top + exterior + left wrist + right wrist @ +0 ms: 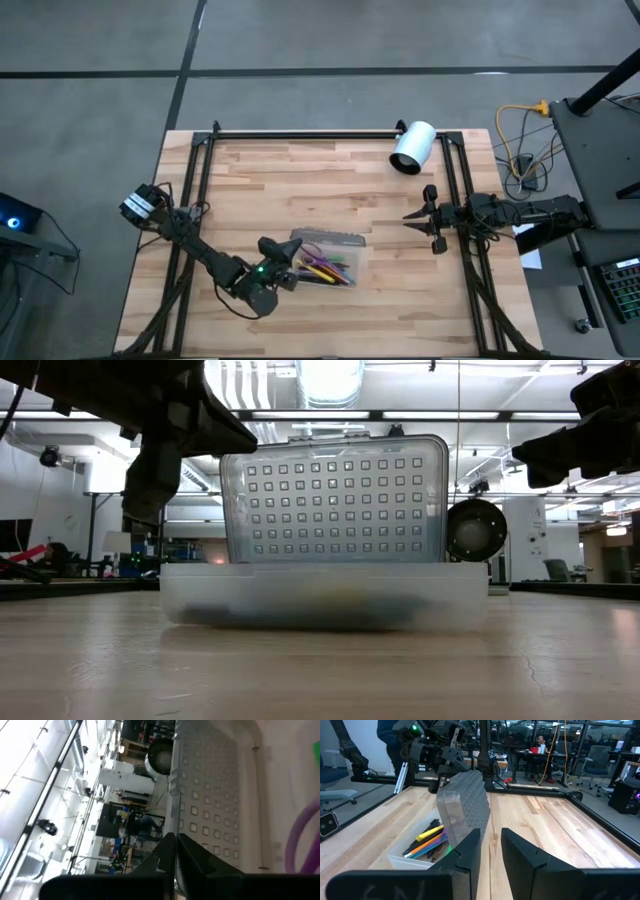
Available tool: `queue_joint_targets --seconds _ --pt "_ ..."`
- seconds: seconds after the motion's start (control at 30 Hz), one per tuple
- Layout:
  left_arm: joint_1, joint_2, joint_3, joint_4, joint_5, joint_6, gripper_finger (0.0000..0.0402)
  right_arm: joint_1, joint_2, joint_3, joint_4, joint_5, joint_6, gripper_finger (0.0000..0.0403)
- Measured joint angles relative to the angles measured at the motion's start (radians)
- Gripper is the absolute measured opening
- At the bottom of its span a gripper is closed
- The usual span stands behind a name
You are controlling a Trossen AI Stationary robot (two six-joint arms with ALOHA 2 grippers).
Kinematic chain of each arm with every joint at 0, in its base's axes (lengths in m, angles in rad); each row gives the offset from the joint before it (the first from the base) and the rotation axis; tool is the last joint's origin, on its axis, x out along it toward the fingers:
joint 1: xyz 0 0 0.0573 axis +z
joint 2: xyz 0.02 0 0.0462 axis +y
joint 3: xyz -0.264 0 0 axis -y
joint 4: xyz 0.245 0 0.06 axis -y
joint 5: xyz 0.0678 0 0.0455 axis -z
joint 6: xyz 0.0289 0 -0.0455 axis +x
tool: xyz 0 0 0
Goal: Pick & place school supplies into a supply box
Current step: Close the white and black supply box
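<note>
Raised beside the supply box [330,258], the left gripper [290,262] is closed; right gripper [415,218] seemingly parted.

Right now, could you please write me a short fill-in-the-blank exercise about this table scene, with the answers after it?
1. The supply box's dotted lid stands ____.
2. The pens and pencils lie ____ the supply box.
3. The white cylinder lies near the table's ____ edge, seen from above.
4. The left gripper, beside the box, has its fingers ____.

Answers: open; inside; far; shut
</note>
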Motion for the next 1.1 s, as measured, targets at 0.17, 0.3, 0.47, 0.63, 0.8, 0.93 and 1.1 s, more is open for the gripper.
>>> queue_joint_targets --seconds 0.17,0.3,0.47,0.63,0.8,0.93,1.1 --pt "0.0 0.0 -0.001 -0.001 0.077 -0.041 0.0 0.0 0.0 0.0 0.0 0.0 0.0 0.0068" --pt "0.0 0.0 -0.003 -0.005 0.108 -0.049 0.0 0.0 0.0 0.0 0.0 0.0 0.0 0.0068" --pt "0.0 0.0 -0.005 -0.003 0.121 -0.05 0.0 0.0 0.0 0.0 0.0 0.0 0.0 0.0068" --pt "0.0 0.0 -0.005 -0.001 0.174 -0.05 0.0 0.0 0.0 0.0 0.0 0.0 0.0 0.0068" --pt "0.001 0.0 -0.006 -0.001 0.182 -0.05 0.0 0.0 0.0 0.0 0.0 0.0 0.0 0.0068" --pt "0.001 0.0 -0.01 -0.001 0.194 -0.05 0.0 0.0 0.0 0.0 0.0 0.0 0.0 0.0068" --pt "0.001 0.0 -0.015 -0.002 0.243 -0.051 0.0 0.0 0.0 0.0 0.0 0.0 0.0 0.0068"
